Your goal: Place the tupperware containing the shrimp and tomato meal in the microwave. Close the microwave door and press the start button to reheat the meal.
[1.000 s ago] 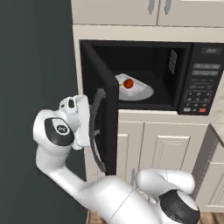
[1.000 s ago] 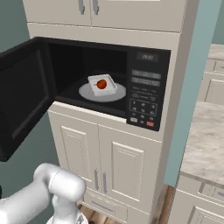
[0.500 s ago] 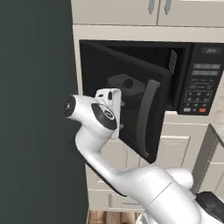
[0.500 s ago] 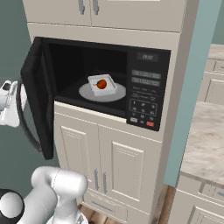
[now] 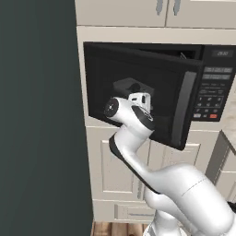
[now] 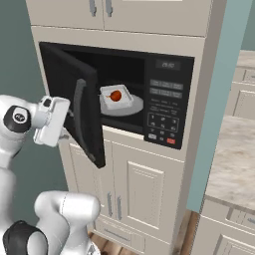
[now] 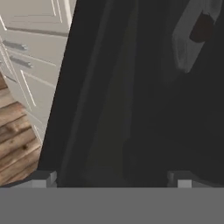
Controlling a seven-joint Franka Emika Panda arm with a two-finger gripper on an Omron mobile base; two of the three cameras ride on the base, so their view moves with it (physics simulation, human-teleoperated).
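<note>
Microwave [image 6: 164, 94] set in a cream cabinet column, keypad panel on its right side. Microwave door [image 5: 138, 92] partly swung in, standing at an angle across the cavity mouth, neither wide open nor latched; curved grey bar handle [image 6: 79, 117] facing outward on its free edge.

Inside, on the round white turntable [image 6: 130, 105]: tupperware [image 6: 116, 96], a pale shallow tray, resting about centred. In the tray, red tomato [image 6: 115, 95]; shrimp piece too small to make out separately.

Gripper [image 7: 112, 177] up against the outer face of the door, on the window side away from the handle. 2 fingertips [image 7: 43, 178] spread wide apart at the bottom of the hand view, nothing clamped between them, dark door panel directly ahead. Cannot tell whether the tips actually touch the panel or sit just off it.

From the right base view, white hand [image 6: 51, 121] level with the door's middle, just beside its outer face. Cream cabinet doors [image 6: 132, 196] below the microwave, shut. Wooden floor [image 7: 17, 140] visible past the door's edge in the hand view.
</note>
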